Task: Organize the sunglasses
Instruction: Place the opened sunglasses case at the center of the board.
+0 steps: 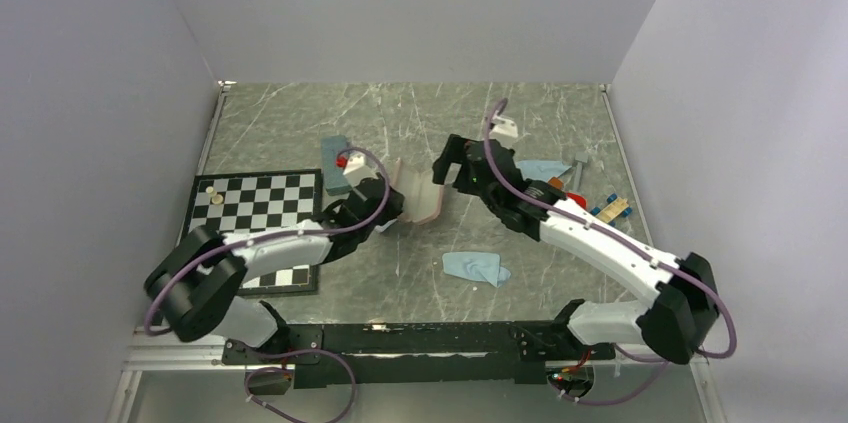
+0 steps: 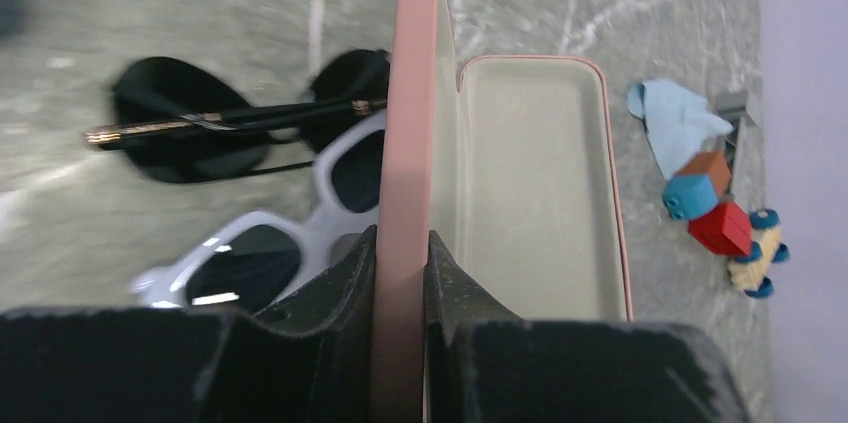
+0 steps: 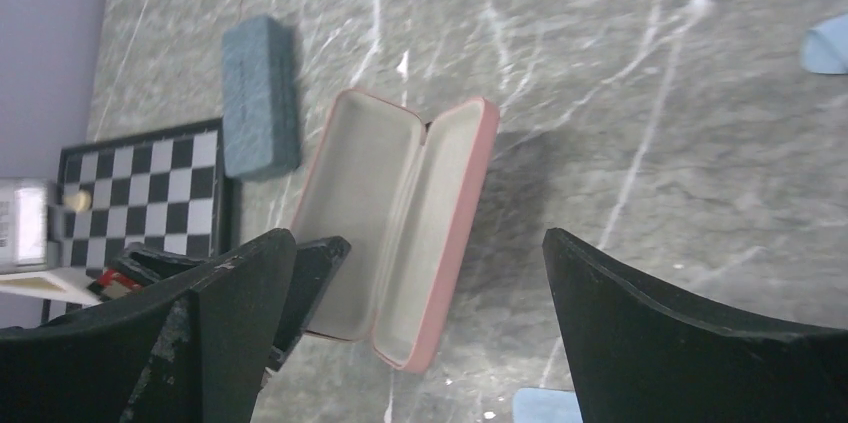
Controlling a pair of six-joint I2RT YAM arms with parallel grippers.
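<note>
hidden: white sunglasses [image 2: 262, 248] and black sunglasses [image 2: 185, 130] part-covered by pink case [image 2: 530, 193] | left tool [image 2: 402, 243]: clamped on case's upright half | right tool [image 3: 420, 243]: wide apart, empty

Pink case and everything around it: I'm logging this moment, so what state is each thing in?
pink case: open, empty, held in the air.
slate-blue case: shut.
black sunglasses: folded, outside both cases.
white sunglasses: outside both cases.
left gripper: shut on pink case.
right gripper: open, empty.
</note>
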